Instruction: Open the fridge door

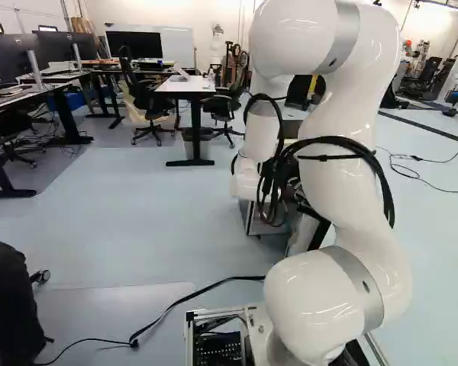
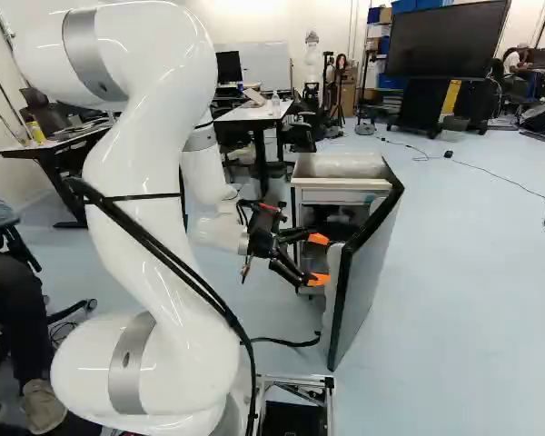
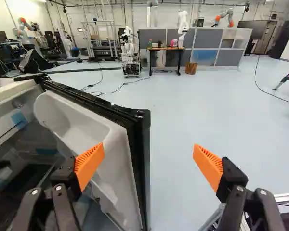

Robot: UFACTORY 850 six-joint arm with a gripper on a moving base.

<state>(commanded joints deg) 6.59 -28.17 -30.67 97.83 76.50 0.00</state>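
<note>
- The pincer (image 2: 318,259) is released, its two fingers spread wide with nothing gripped; in the wrist view the pincer (image 3: 149,151) shows its orange pads (image 3: 90,166) well apart.
- The fridge door (image 2: 368,272) stands open, upright, its free edge towards the base. In the wrist view its black edge lies ahead of the gap between the fingers, and one finger overlaps its white lining (image 3: 72,118); whether they touch I cannot tell.
- The white arm (image 2: 154,209) reaches forward, bringing the fingers to the inner side of the door in the right base view.
- Behind the door is the fridge (image 2: 341,166), standing on the floor (image 2: 472,300), its dark inside and some shelving in sight.
- A black cable (image 2: 286,342) runs along the floor near the door's foot.
- Beyond the fridge are a white desk (image 1: 187,84), with a dark office chair (image 1: 145,99) beside it, and a large screen (image 2: 447,38).
- Far ahead in the wrist view, grey partitions (image 3: 202,48) stand behind a small table (image 3: 166,48), with another robot (image 3: 130,53) beside it.
</note>
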